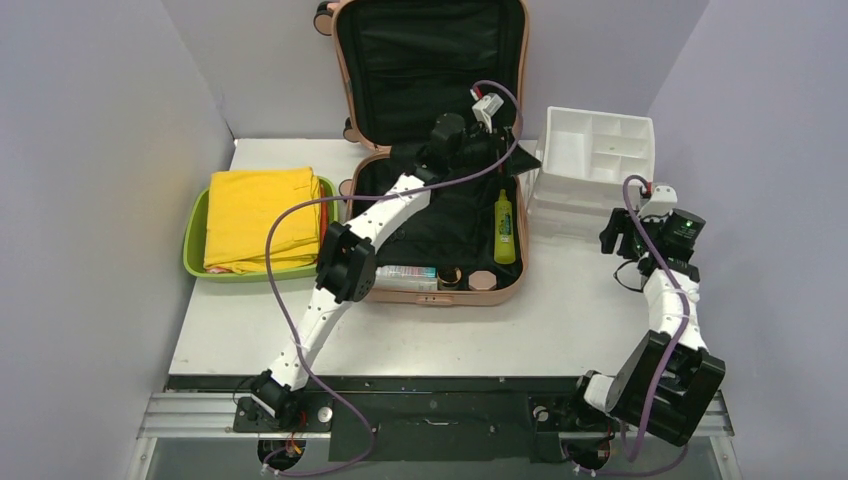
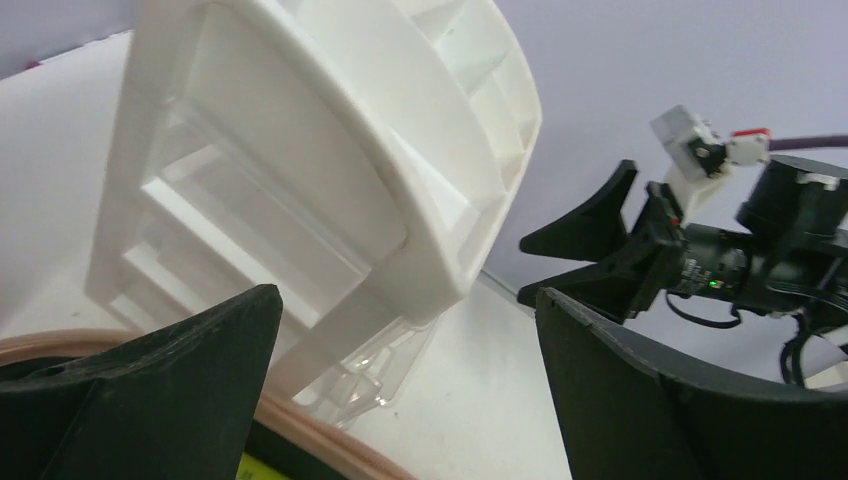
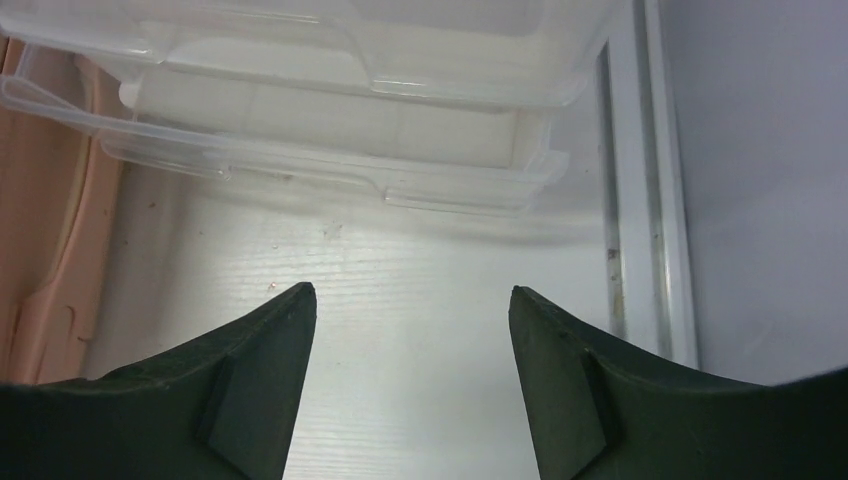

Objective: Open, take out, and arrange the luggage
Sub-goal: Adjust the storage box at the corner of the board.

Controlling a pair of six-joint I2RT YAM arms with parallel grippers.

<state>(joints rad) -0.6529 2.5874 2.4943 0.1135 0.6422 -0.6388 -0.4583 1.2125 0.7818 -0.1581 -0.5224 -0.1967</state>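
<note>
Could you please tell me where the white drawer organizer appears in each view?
Top external: organizer right of centre.
Left wrist: organizer fills the upper left.
Right wrist: organizer base along the top edge.
Shared landmark: the luggage, its pink rim beside it in all three.

L arm (image 1: pixel 340 265) is stretched long from its base, running diag. up and to the right w/ the elbow only slightly bent; L gripper (image 1: pixel 518 150) at the far end points right, jaws spread wide. R arm (image 1: pixel 665 330) is folded tight: lower link leans right off the base, forearm rises back up-left, wrist tipped so R gripper (image 1: pixel 612 238) faces fwd-left and down, jaws apart.
</note>
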